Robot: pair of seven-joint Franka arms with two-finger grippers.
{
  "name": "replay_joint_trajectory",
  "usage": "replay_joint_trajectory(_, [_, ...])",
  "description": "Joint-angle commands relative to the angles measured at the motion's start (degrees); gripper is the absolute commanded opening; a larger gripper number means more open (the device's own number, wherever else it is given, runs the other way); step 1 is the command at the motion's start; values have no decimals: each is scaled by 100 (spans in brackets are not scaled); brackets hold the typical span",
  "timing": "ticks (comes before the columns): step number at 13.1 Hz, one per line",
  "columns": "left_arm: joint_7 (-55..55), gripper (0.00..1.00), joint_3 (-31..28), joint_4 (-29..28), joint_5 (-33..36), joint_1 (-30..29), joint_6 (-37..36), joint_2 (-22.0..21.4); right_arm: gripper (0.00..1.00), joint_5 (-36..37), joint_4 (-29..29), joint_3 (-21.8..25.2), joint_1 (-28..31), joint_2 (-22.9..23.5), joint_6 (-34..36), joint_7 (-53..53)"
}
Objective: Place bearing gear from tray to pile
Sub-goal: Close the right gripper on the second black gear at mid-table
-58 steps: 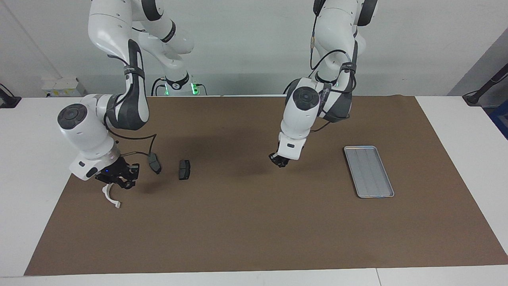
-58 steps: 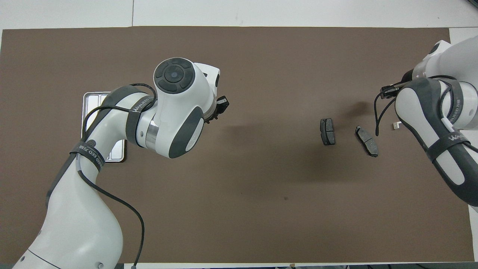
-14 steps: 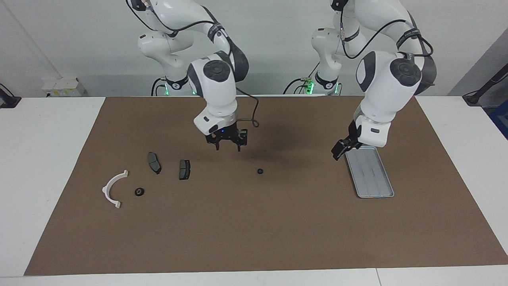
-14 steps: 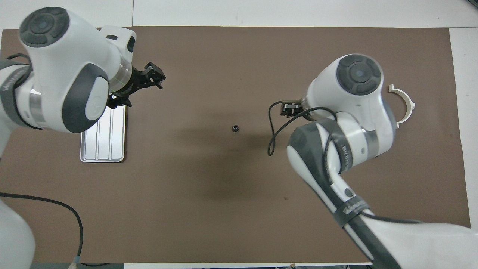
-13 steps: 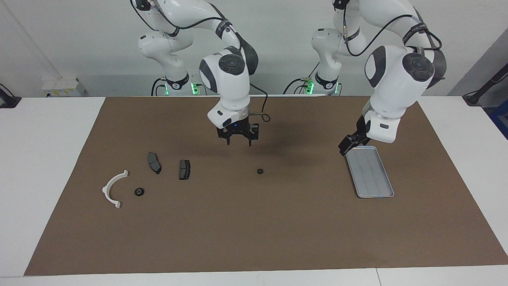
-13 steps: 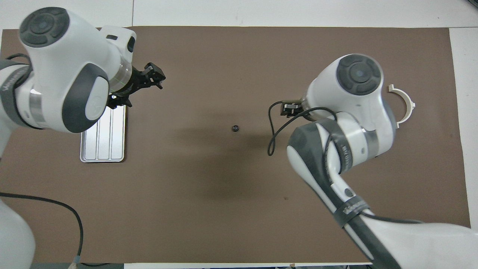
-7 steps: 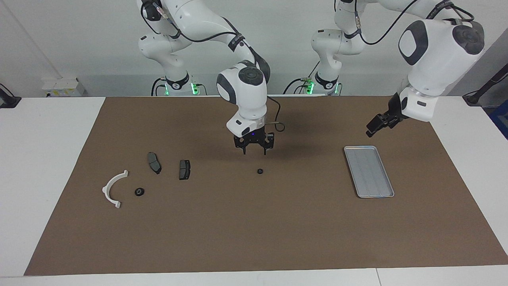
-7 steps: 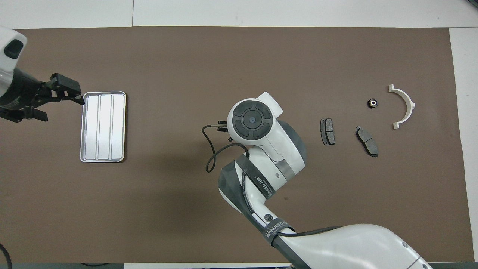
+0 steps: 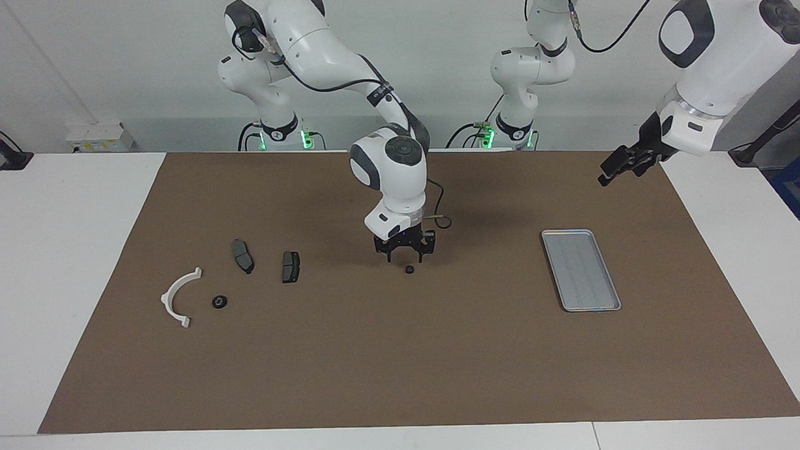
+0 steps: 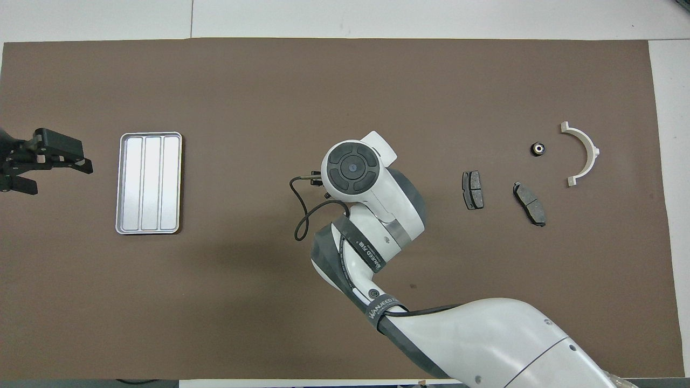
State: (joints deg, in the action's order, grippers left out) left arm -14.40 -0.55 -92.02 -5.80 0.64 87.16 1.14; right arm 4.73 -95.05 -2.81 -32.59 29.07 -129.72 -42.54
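Facing view shows you one bearing gear lying on the brown mat about midway between the tray and the pile, so this one is out of the tray but not yet delivered. The right gripper hangs just above that gear, fingers spread and pinching nothing; in the overhead view the arm's wrist hides the gear completely. You can judge the pick-up as the step in hand.

A second bearing gear already rests in the pile, just beside the white bracket and near the two dark pads, toward the right arm's end of the worktop from the midway gear. That part looks done.

The tray, toward the left arm's end from the midway gear, shows only its ribbed floor. The left gripper waits raised past the tray's end, fingers spread and holding nothing.

What is left for you: close on the midway gear, carry it to the pile, release.
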Motion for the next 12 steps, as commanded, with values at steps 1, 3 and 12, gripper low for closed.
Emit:
replay_joint_trajectory(1, [122,100,108,-458,44,-108,90,-369,83,108,101,0,-37,204,-193,44])
replay_joint_trajectory(3, [245,100,99,-458,44,-108,361,-325,83,99,57,0,-46,222,-281,53])
replay_joint_trajectory(12, [306,100,64,-484,44,24,398,-308,82,90,-40,0,-11,284,-370,325])
